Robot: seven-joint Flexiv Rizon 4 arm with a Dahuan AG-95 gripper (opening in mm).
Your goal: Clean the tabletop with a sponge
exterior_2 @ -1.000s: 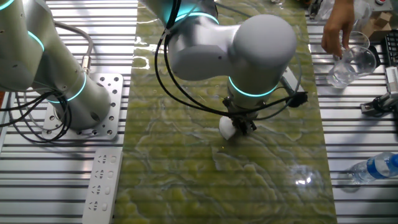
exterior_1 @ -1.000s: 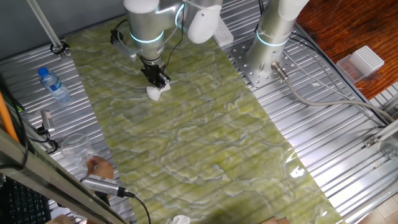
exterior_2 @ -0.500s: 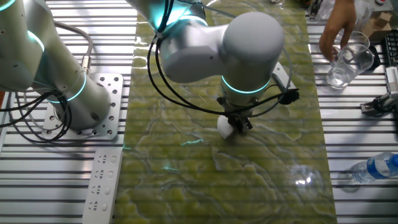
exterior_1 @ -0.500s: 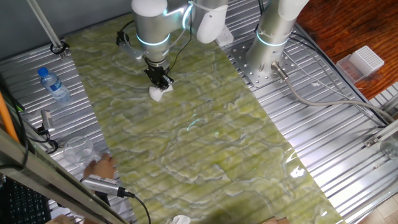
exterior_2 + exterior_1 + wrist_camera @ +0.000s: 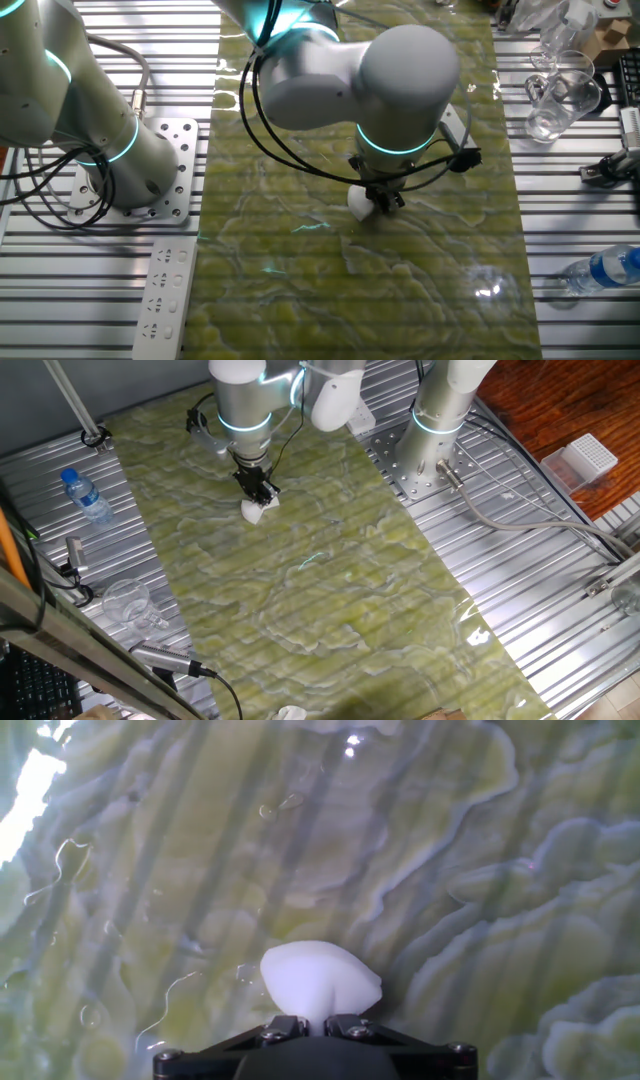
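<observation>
On one fixed view, at nine o'clock from me, a water bottle stands on the ribbed metal panels, and below it, toward seven o'clock, a clear glass stands near the edge. My gripper sits over the upper part of the tabletop, my jaws pinched together on the sponge, which bulges out white below my fingertips and presses against the glossy yellow-green sheet. At three o'clock from me stands the grey base of my own arm, and farther right, near the rim of the picture, a white ridged box. From the other fixed view, a white power strip lies at eight o'clock, the sponge shows just left of my gripper, and clear glasses stand at two o'clock off the sheet. Looking along my own fingers, the sponge is squeezed at its base between my black fingertips, its rounded free end resting on the veined tabletop, where small water drops glisten at ten o'clock.
</observation>
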